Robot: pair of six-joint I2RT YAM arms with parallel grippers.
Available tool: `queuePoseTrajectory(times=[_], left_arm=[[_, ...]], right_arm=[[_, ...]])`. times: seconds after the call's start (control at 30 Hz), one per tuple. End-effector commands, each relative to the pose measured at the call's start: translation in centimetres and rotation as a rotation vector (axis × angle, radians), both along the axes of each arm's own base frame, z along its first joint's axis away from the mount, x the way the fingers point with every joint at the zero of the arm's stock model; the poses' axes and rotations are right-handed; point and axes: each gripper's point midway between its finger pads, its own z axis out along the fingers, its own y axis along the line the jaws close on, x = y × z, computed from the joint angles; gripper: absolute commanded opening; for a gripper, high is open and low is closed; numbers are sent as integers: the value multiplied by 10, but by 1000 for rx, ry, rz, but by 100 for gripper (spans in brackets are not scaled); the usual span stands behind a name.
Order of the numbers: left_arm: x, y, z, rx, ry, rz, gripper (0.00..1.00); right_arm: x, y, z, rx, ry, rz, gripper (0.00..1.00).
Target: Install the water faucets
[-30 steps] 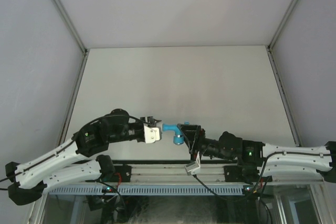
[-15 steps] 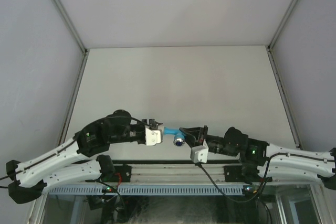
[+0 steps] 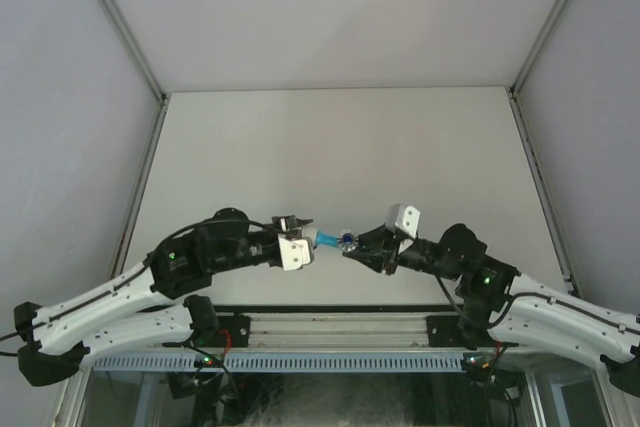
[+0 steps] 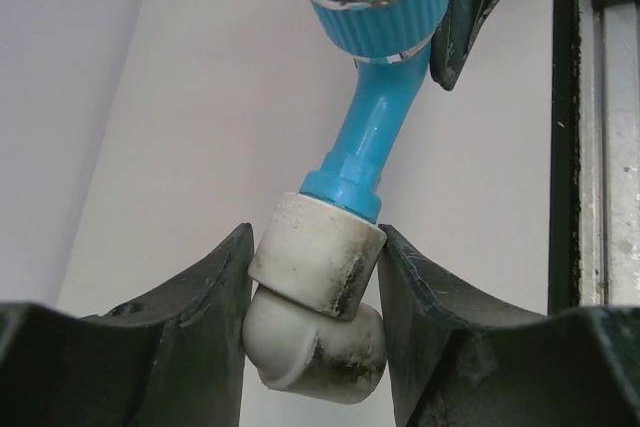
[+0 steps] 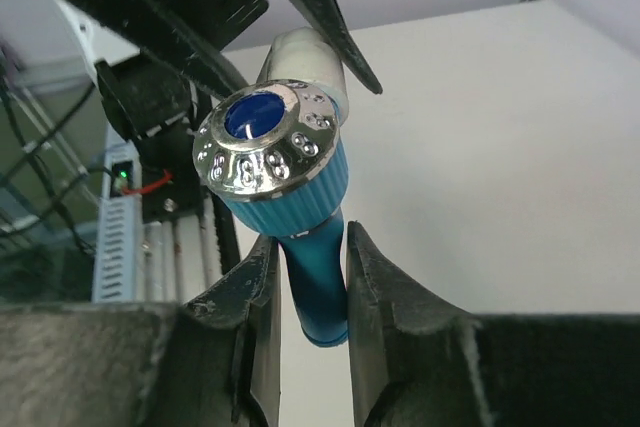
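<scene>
Faucet [image 3: 330, 239], bright blue, hangs above the counter [image 3: 340, 147] near its front edge, its stem seated in the white pipe fitting [image 4: 315, 287] that my left jaws pinch from both sides. My right jaws are closed snug on the short spout [image 5: 312, 292] under the chrome-capped knob [image 5: 270, 152]. I judge it light, rigid, slick plastic; the spout gives turning leverage.

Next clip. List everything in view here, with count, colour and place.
water faucet: one, bright blue with a silvery cap, held above the table's near middle, between the hands
pipe fitting: one, white-grey, at the faucet's far end
table: one, pale grey, under the arms
rail: one, silvery, along the near edge
left hand: one, black, shut on the pipe fitting
right hand: one, black, shut on the water faucet
</scene>
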Motion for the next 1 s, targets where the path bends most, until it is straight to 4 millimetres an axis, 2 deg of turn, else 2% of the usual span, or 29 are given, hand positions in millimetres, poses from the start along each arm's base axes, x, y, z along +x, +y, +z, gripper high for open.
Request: queuePoseTrajectory(times=[0.0,0.17,0.27,0.3,0.33,0.4,0.43,0.53,0.67,0.87,0.97], left_arm=[[24,3,12,-31,-109,98,0],[23,3,10,-41,-113,95,0],[24,3,10,-50,-94,114,1],[25,4,11,-57,-85,126,6],[26,5,12,-66,-77,139,18],[25,6,13,-80,-63,146,32],[25,6,14,-87,-57,150,47],[26,8,13,-105,-33,176,71],[23,6,16,-137,3,167,99],[33,12,17,-180,33,240,100],[44,20,20,-230,34,320,100]], right_arm=[[31,-16,73,310,314,-176,0],[36,-18,65,315,503,-118,0],[42,-21,61,298,486,-148,0],[46,-25,57,285,466,-182,0],[51,-28,52,268,453,-220,0],[59,-33,46,248,425,-272,0],[60,-34,45,236,399,-276,0],[63,-34,38,203,349,-307,0],[76,-33,16,122,284,-409,0],[98,-28,-33,49,296,-507,0],[106,-21,-50,42,322,-519,0]])
